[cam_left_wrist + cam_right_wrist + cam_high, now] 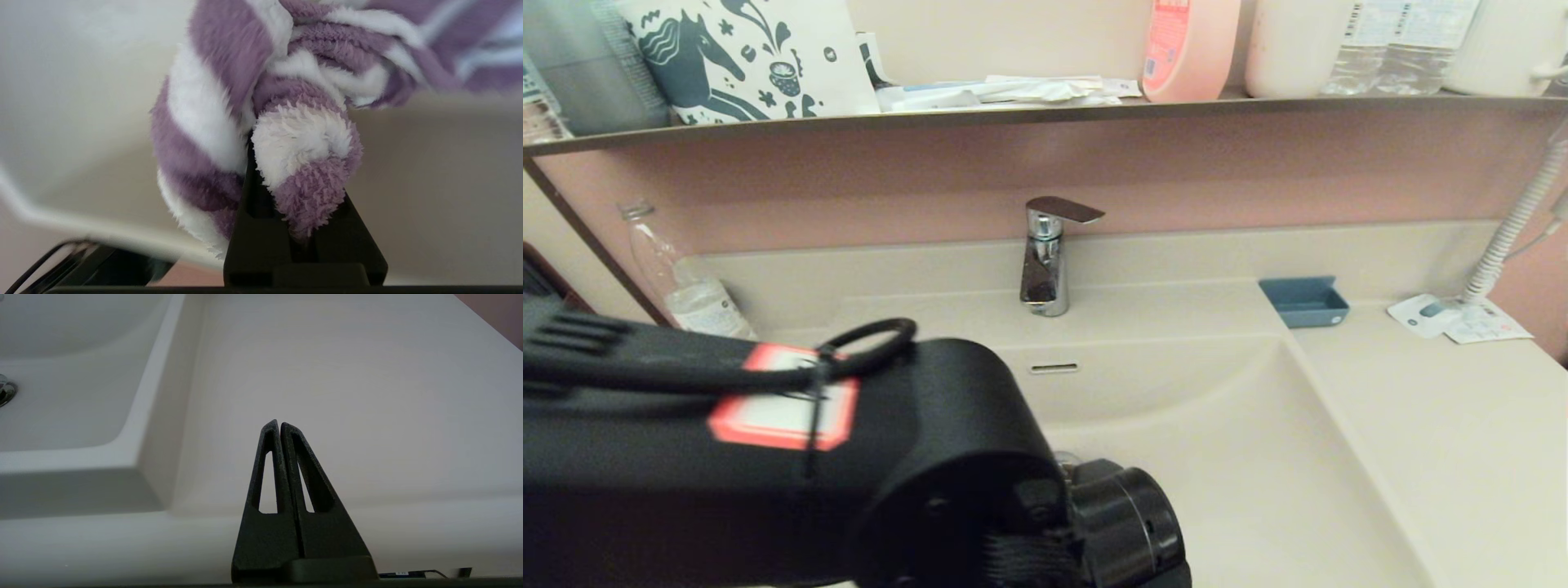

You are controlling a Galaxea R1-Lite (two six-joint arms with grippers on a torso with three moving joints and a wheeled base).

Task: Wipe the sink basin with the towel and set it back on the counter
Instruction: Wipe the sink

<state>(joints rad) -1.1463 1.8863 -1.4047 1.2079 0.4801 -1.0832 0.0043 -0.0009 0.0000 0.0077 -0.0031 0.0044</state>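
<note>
The purple and white striped towel (286,106) is bunched between the fingers of my left gripper (300,163), which is shut on it. Around the cloth lies cream basin surface (441,196). In the head view my left arm (792,457) reaches across the front of the sink basin (1225,457) and hides the towel and the gripper. A chrome drain plug (5,391) shows at the edge of the right wrist view. My right gripper (279,424) is shut and empty, hovering at the front edge of the counter (351,388) to the right of the basin.
A chrome tap (1047,257) stands behind the basin above the overflow slot (1054,368). A blue soap dish (1304,300) and papers (1454,318) lie on the right counter (1445,425). A clear bottle (682,278) stands at the left. A shelf (1045,110) carries bottles above.
</note>
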